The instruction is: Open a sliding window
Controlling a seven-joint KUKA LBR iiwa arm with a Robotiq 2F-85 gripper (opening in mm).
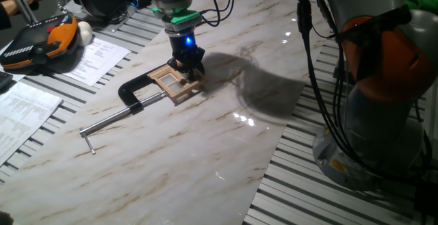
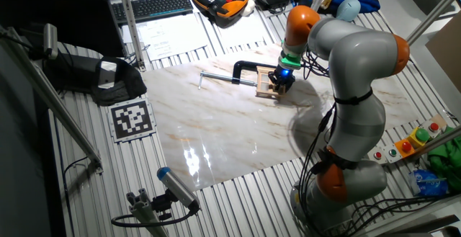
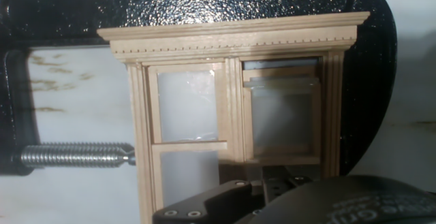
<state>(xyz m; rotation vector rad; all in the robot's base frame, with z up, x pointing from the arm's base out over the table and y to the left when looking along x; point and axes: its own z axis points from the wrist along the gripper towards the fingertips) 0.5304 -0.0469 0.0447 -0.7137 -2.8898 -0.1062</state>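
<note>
One fixed view: the window (image 1: 175, 82) is seen flat on the marble table (image 1: 178, 156), held in a black clamp (image 1: 134, 94). The gripper (image 1: 188, 65) is set down on its far edge. The jaws are shut on nothing. Printed sheets (image 1: 26, 105) are noted at left; nothing on them can be read.

The other fixed view: a coded marker card (image 2: 132, 118) is seen; no words are legible. A slip off the thin bars is judged possible if the fingers are pressed off-centre.

Hand view: the clamp screw (image 3: 75, 156) is seated against the frame. Fingertips are seen at the bottom edge. Jamming of the sash is judged likely if it is pushed askew; the frame could be levered out of the clamp. No brand is visible.
</note>
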